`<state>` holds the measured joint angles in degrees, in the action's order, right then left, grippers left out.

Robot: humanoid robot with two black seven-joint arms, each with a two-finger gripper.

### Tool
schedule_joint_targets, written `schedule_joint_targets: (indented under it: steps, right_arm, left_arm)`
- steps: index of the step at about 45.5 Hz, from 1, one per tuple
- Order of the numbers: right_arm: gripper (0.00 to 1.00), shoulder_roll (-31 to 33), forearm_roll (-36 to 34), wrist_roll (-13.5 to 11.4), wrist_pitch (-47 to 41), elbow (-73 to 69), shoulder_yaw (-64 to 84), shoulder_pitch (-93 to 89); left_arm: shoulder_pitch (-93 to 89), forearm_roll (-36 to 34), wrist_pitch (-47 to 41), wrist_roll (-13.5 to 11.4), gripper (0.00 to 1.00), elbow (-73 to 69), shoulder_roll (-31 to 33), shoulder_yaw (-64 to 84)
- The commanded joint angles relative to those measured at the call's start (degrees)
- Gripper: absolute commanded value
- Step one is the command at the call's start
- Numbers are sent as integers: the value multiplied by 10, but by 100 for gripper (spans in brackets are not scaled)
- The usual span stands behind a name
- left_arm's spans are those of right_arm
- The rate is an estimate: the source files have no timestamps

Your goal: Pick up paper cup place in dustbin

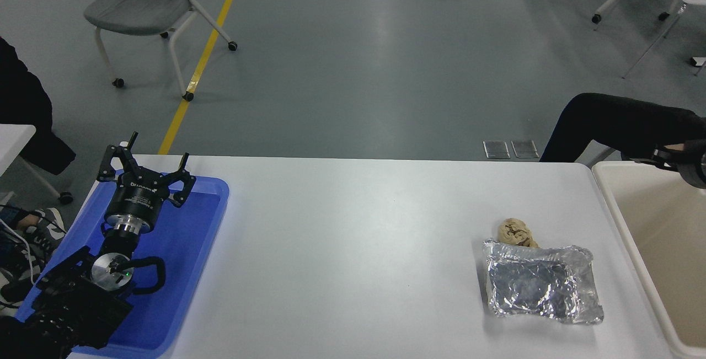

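The dustbin point(608, 188) is a large cream-beige bin at the table's right end; only its left part shows. The paper cup is not in view, neither on the table nor in the visible part of the bin. Only a black piece of my right gripper point(686, 161) shows at the right edge, over the bin's far rim, and nothing is seen in it. My left gripper point(150, 154) is parked open and empty over the blue tray point(209, 210) at the lower left.
A crinkled silver foil bag point(540, 284) lies on the table's right part with a crumpled brown paper ball point(516, 232) touching its far edge. A person's black-clad limb point(612, 122) is beyond the far right corner. Another person point(19, 111) is at the left edge.
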<state>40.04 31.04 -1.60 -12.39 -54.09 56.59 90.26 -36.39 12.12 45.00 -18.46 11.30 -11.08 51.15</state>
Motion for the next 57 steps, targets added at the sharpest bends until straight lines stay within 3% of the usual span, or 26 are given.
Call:
schedule_joint_targets:
  steps: [1,11,24,41,57]
  right_arm:
    - [100,-48,16,0,-39,-181,147,193]
    - [100,-85,-4,-3,-168,-293,161,303]
    - [100,-128,-123,-5,-291,-378,182,410]
    - [100,-188,-208,-4,-305,-395,175,478]
    - [100,-185,-208,-4,-305,-395,173,482]
  left_arm:
    - [0,0,0,0,100,0,0,0]
    - [1,0,0,0,100,-1,-1,0]
    - [1,0,0,-1,100,0,-2,0]
    - [2,0,0,-1,100,-1,-3,0]
    - [2,0,0,-1,100,-1,-3,0]
